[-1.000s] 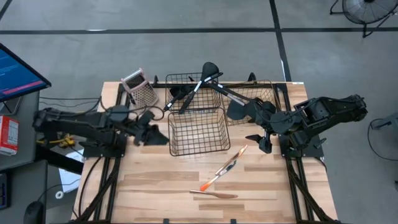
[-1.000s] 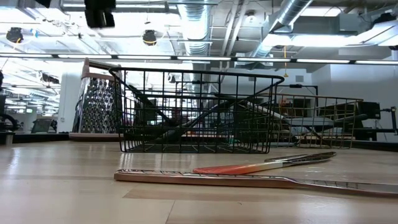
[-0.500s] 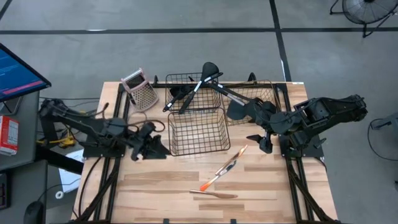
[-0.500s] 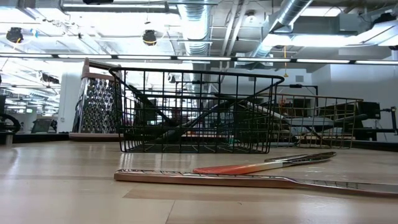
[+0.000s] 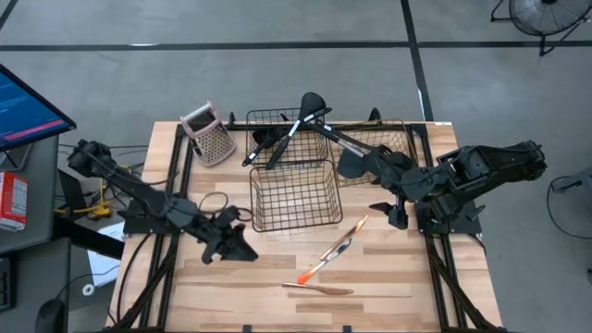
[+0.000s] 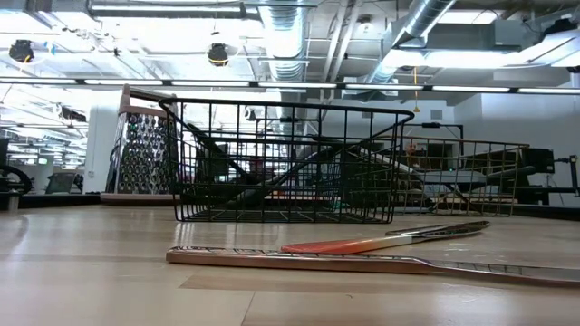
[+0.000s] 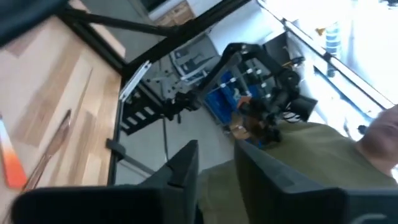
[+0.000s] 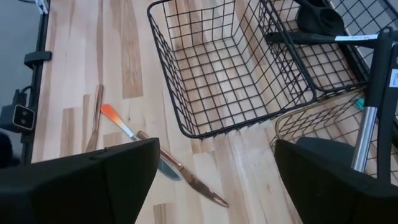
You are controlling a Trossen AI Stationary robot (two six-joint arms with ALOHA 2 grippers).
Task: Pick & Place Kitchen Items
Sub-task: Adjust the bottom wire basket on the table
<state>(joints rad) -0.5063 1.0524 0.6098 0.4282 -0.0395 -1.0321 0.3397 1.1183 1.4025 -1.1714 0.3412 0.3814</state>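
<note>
The pale wooden table shows light and darker plank stripes running lengthwise. Two black wire baskets and a bronze one form open grid patterns — the nearest square one lets the wood show through its mesh. A silver metal box grater carries a pink top and a dotted perforated face. Black plastic ladles and spatulas lean in the rear baskets, one with a white label on its handle. On the boards lie thin copper-toned metal utensils, and one has a bright orange handle. Both arms are dark — nearly black. The floor around is grey with black lines.
</note>
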